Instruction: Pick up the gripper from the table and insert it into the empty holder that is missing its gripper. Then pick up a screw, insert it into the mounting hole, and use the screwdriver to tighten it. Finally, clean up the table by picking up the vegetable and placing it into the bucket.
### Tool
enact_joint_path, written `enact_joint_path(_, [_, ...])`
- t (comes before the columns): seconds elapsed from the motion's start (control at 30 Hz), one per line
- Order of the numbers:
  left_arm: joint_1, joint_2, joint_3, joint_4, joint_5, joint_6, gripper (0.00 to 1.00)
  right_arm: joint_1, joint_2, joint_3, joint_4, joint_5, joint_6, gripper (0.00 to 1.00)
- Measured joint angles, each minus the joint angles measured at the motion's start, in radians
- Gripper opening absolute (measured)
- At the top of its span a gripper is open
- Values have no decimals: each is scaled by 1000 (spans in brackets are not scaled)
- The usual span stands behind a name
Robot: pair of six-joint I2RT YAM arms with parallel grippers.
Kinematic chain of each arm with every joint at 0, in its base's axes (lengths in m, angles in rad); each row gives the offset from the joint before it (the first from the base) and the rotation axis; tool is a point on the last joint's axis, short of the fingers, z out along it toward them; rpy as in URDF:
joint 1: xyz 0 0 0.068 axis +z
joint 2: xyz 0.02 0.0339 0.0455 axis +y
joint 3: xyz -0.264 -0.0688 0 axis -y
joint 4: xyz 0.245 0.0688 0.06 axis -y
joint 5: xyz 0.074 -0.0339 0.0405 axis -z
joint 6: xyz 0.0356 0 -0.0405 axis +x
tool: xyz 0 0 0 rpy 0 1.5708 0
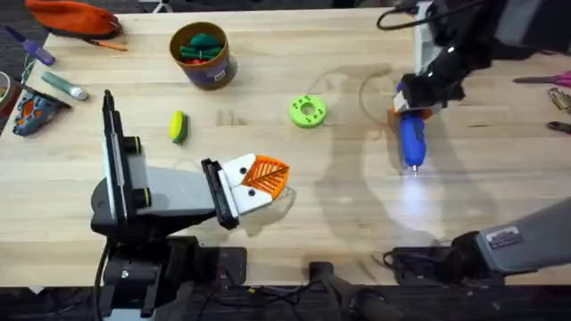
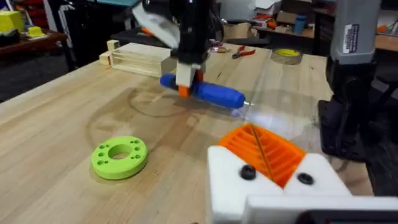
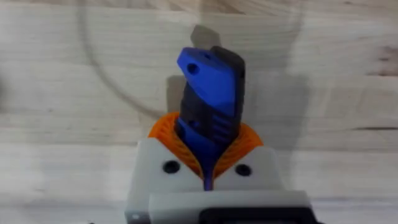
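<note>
My right gripper (image 1: pixel 412 109) is shut on the blue screwdriver (image 1: pixel 412 141), which points toward the table's front with its tip lit. The right wrist view has the screwdriver (image 3: pixel 210 102) clamped between the orange pads (image 3: pixel 163 132). My left gripper (image 1: pixel 268 178) rests low at centre-left, its white holder (image 1: pixel 239 169) carrying orange ribbed pads that meet along a line (image 2: pixel 261 149). Two dark spots (image 2: pixel 247 173) on the white part are screws or holes; I cannot tell which. The yellow-green vegetable (image 1: pixel 178 126) lies left of centre. The tan bucket (image 1: pixel 203 55) stands behind it.
A green disc with holes (image 1: pixel 308 111) lies mid-table between the arms. A pale wooden rack (image 2: pixel 140 59) stands at the far side. Tools and a pouch (image 1: pixel 71 16) crowd the back left, and pliers (image 1: pixel 558 82) lie at the right edge.
</note>
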Motion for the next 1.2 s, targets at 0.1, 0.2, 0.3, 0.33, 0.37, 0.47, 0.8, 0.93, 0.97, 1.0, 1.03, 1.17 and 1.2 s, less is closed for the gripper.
enact_joint_path(0.1, [0,0,0,0,0,0,16,1,-109,2,-5,-9,0,23])
enact_joint_path(0.2, [0,0,0,0,0,0,16,11,-247,9,-4,-10,0,23])
enact_joint_path(0.3, [0,0,0,0,0,0,16,37,-384,15,3,-10,1,23])
enact_joint_path(0.33, [0,0,0,0,0,0,16,49,-425,16,7,-10,1,23])
enact_joint_path(0.37, [0,0,0,0,0,0,16,63,-470,17,12,-10,1,23])
enact_joint_path(0.47, [0,0,0,0,0,0,16,106,-578,17,30,-13,1,23])
enact_joint_path(0.8, [0,0,0,0,0,0,16,302,-811,17,181,-14,1,23])
enact_joint_path(0.93, [0,0,0,0,0,0,16,370,-866,17,261,-63,1,23])
enact_joint_path(0.97, [0,0,0,0,0,0,16,383,-875,17,284,-92,4,23])
enact_joint_path(1.0, [0,0,0,0,0,0,16,393,-882,17,305,-123,7,23])
enact_joint_path(1.03, [0,0,0,0,0,0,16,401,-887,17,331,-162,11,23])
enact_joint_path(1.17, [0,0,0,0,0,0,16,413,-888,17,424,-313,24,23])
enact_joint_path(1.2, [0,0,0,0,0,0,16,413,-886,17,449,-353,29,23])
